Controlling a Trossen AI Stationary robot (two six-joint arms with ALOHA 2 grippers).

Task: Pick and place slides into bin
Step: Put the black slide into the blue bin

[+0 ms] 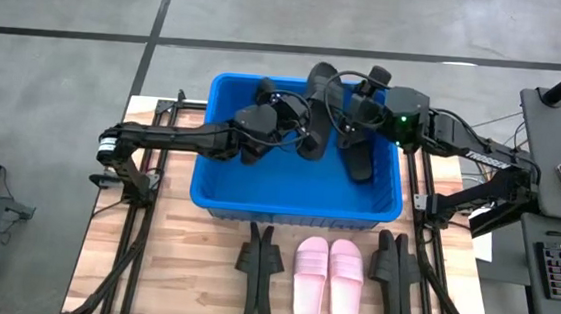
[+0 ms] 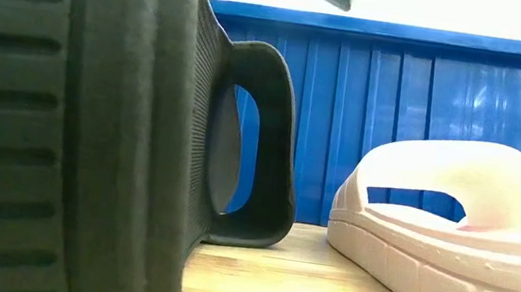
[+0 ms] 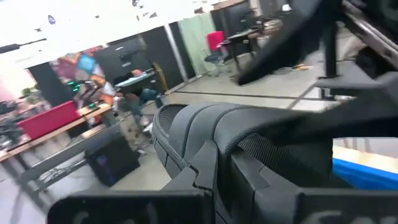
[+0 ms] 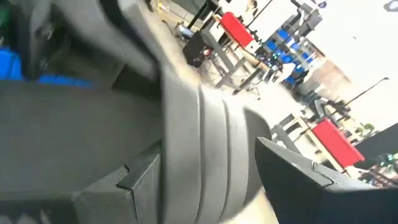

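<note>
Above the blue bin [image 1: 220,187], 1 black slide [image 1: 315,120] is clenched by the left gripper [image 1: 298,128] and the right gripper [image 1: 355,123] is part open.

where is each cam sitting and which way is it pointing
High: overhead, straight down on the bin, both arms, left gripper.
Low: table height, level past a black slide and pink slide; no arm.
Left wrist: out over a gripped black slide toward the room.
Right wrist: out over a black slide toward the room.
Shared: blue bin.
</note>
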